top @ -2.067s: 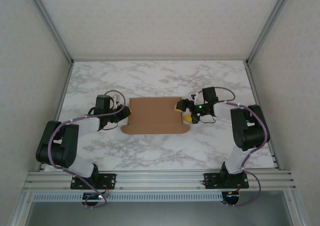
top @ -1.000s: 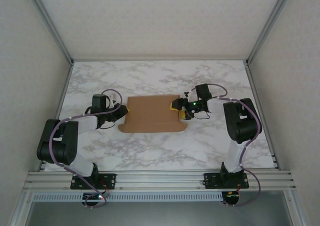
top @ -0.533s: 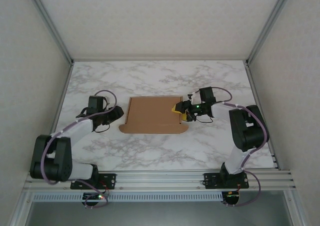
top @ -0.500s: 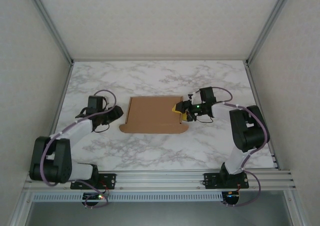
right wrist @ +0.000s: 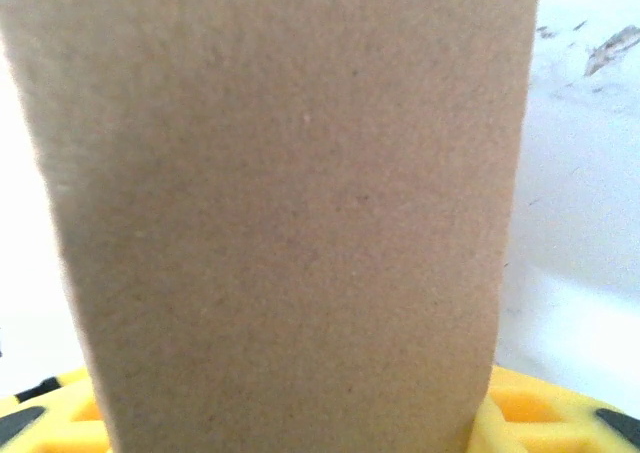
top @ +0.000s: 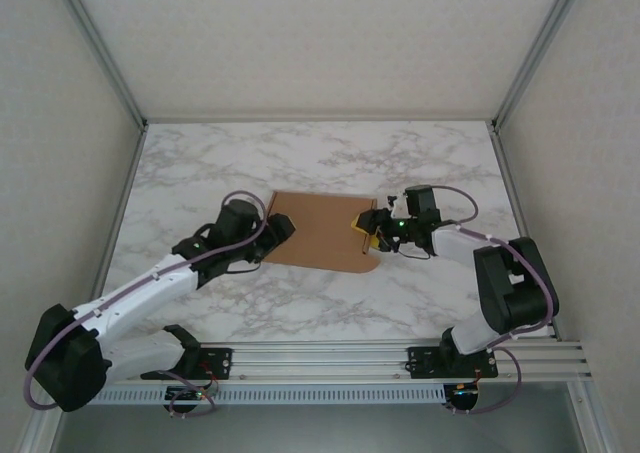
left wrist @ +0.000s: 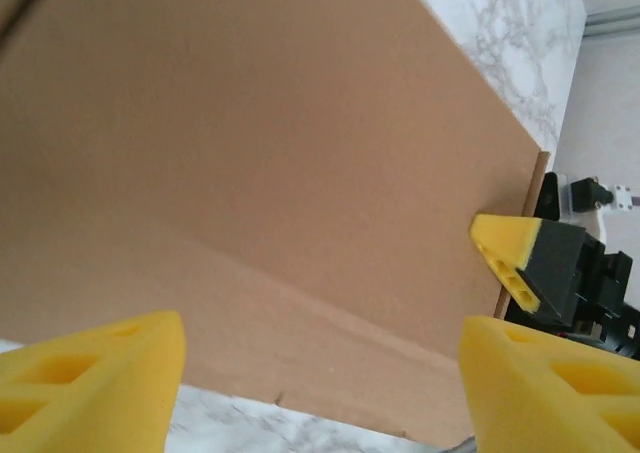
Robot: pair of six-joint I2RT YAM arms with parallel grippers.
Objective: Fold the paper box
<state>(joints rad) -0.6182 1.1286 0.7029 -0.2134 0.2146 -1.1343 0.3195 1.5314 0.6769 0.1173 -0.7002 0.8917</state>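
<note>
The paper box [top: 320, 231] lies flat on the marble table as a brown blank, slightly skewed. My left gripper [top: 275, 228] hovers over its left edge, open; its yellow fingertips [left wrist: 90, 373] stand wide apart above the cardboard [left wrist: 280, 153]. At the box's right edge is my right gripper [top: 368, 231], one of whose yellow fingers [left wrist: 505, 253] shows in the left wrist view. A raised side flap [right wrist: 290, 203] stands face-on across the right gripper [right wrist: 290, 418]. Yellow fingers [right wrist: 530, 413] peek out on both sides of the flap, clamped on it.
The marble table [top: 330, 153] spreads around the box, with grey walls and metal frame posts [top: 120, 83] at its sides. The rail holding the arm bases [top: 320, 358] runs along the near edge.
My left arm swung in from the left and now reaches over the box's left edge. The box has shifted right and turned a little. The right gripper stays at the right flap.
</note>
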